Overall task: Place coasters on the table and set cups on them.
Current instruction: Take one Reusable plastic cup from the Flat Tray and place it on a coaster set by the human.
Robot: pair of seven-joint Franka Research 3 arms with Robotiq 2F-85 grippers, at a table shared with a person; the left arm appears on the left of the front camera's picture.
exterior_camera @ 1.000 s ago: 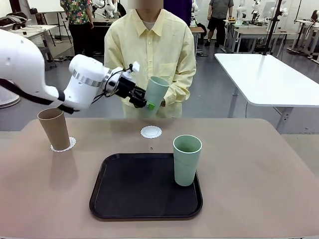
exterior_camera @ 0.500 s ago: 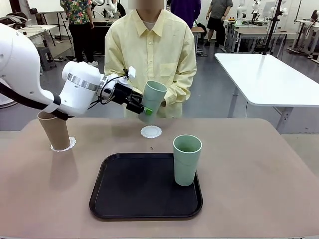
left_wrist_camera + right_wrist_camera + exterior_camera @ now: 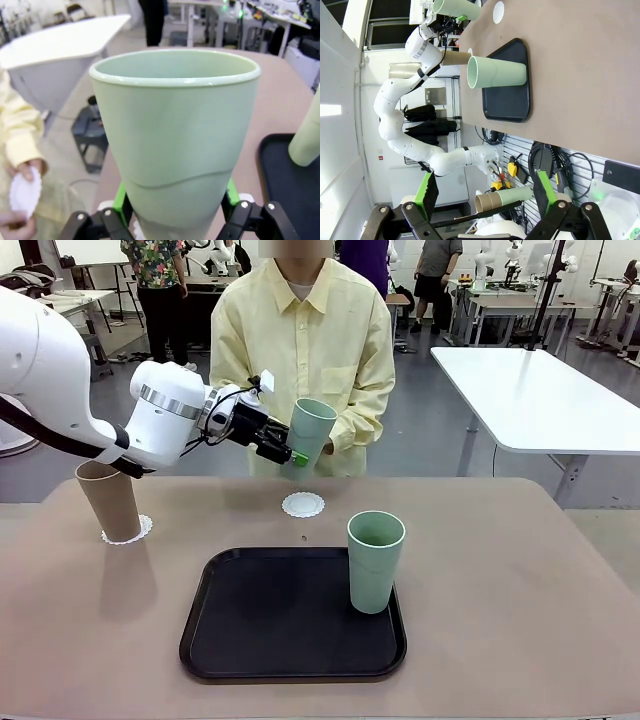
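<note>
The sage green cup (image 3: 310, 430) is up in the air, tilted with its rim leaning to the right. The left pincer (image 3: 298, 453) has it clamped low on the body, closed firmly on it. In the left wrist view a green pad presses in from each side of the cup's wall. The cup hangs clear of the surface (image 3: 520, 580), up around its far edge, right in front of the person (image 3: 300, 350) in the yellow shirt. Just below it and a touch nearer the camera lies a bare coaster (image 3: 303, 505), white and lacy, with nothing on it. Over to the left, the tan cup (image 3: 110, 500) stands upright on a second coaster (image 3: 133, 531), whose scalloped edge peeks out around the base. Nearer the middle sits the black tray (image 3: 260, 630), with the other green cup (image 3: 375, 562) standing upright in its right half. In the left wrist view, the person's hand (image 3: 35, 166) has a third coaster (image 3: 22, 192) pinched in the fingers, off beyond the edge of the surface. The right pincer (image 3: 485, 200) is well apart from the cups, its jaws spread wide and holding nothing. Behind on the right stands a white table (image 3: 540, 400).
</note>
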